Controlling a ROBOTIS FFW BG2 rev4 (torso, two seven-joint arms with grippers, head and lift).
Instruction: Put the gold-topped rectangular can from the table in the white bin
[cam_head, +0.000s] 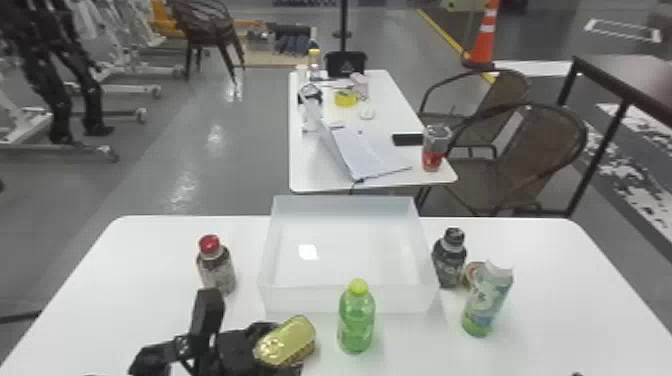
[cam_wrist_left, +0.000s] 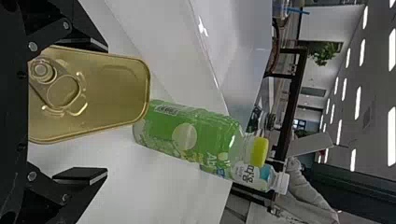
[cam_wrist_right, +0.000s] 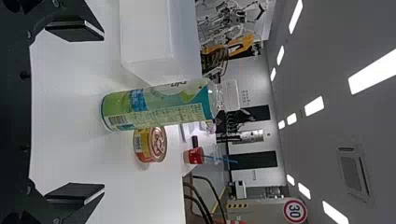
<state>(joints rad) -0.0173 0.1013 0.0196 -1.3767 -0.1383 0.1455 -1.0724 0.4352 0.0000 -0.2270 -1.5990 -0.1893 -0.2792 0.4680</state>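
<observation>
Gold-topped can (cam_wrist_left: 112, 84) lies ungripped inside your wide-open left gripper (cam_wrist_left: 107, 110), long axis running the way its fingers point

Glossy gold metal can (cam_head: 286, 341).

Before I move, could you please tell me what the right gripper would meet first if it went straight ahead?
The right gripper would probably meet the blue-green bottle first, though depth is unclear.
</observation>
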